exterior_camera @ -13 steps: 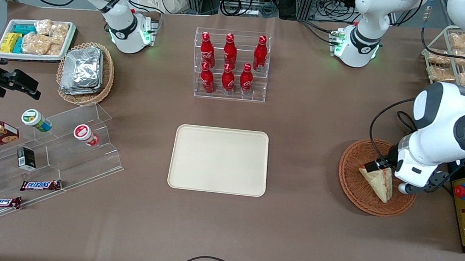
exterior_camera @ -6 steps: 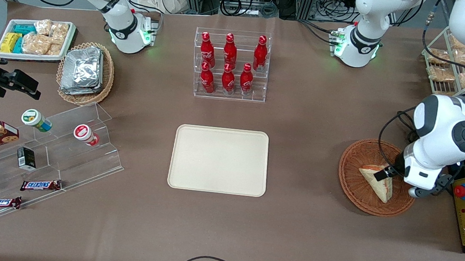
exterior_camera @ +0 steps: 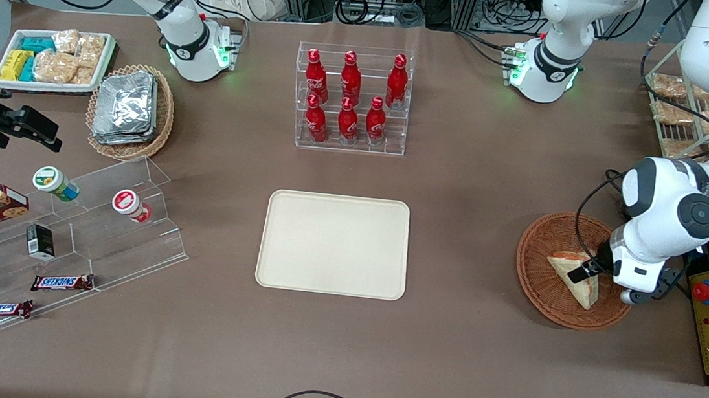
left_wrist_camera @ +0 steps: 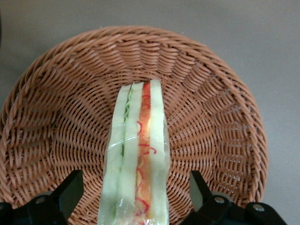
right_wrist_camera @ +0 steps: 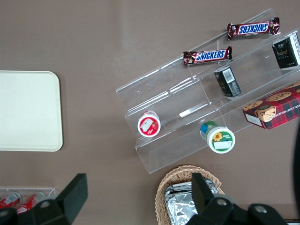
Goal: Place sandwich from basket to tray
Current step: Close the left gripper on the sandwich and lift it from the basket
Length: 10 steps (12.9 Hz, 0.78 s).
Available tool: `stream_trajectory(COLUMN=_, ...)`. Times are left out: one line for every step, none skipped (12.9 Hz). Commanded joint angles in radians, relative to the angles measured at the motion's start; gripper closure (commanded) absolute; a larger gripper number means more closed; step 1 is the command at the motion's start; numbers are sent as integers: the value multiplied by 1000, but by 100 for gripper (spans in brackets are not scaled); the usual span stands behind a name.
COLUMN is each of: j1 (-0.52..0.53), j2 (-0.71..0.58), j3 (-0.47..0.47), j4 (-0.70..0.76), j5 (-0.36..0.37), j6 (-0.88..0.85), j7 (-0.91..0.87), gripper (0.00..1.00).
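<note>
Black fingertips (left_wrist_camera: 70, 190) of the gripper (left_wrist_camera: 136, 194) are spread wide, one to each side of the sandwich (left_wrist_camera: 138, 154), and nothing is held yet. Film-wrapped and standing on edge, the sandwich is seen in the woven wicker basket (exterior_camera: 534, 288), right of centre in the front view. It is judged light, soft and slippery, best pinched gently across its bread faces. Mid-frame, the cream tray (exterior_camera: 334, 244) lies bare.
</note>
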Motion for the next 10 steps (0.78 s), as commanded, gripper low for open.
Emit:
stream_trajectory(j1=23, j2=-4, j3=-5, j4=-38, j5=-1, j6=22, j7=-28, gripper=0)
stream_trajectory(j1=23, j2=-4, j3=-5, j4=-39, j5=-1, j6=22, j7=-46, gripper=0)
stream_trajectory(j1=20, j2=-4, j3=-5, j4=-41, j5=0, j6=21, j7=-75, gripper=0)
stream_trajectory(j1=18, j2=-4, j3=-7, j4=-39, j5=0, j6=21, j7=-85, gripper=0)
stream_trajectory(j1=17, j2=-4, j3=-7, j4=-39, j5=0, j6=21, j7=-89, gripper=1)
stream_trajectory(j1=17, j2=-3, j3=-7, j4=-39, j5=0, j6=21, j7=-98, gripper=6)
stream_trajectory(j1=15, j2=-4, j3=-7, j4=-39, j5=0, j6=15, j7=-102, gripper=11)
stream_trajectory(j1=15, j2=-4, j3=-7, j4=-39, j5=0, j6=11, j7=-103, gripper=18)
stream_trajectory(j1=14, j2=-4, j3=-7, j4=-38, j5=0, j6=10, j7=-115, gripper=24)
stream_trajectory(j1=11, j2=-3, j3=-8, j4=-38, j5=2, j6=8, j7=-137, gripper=27)
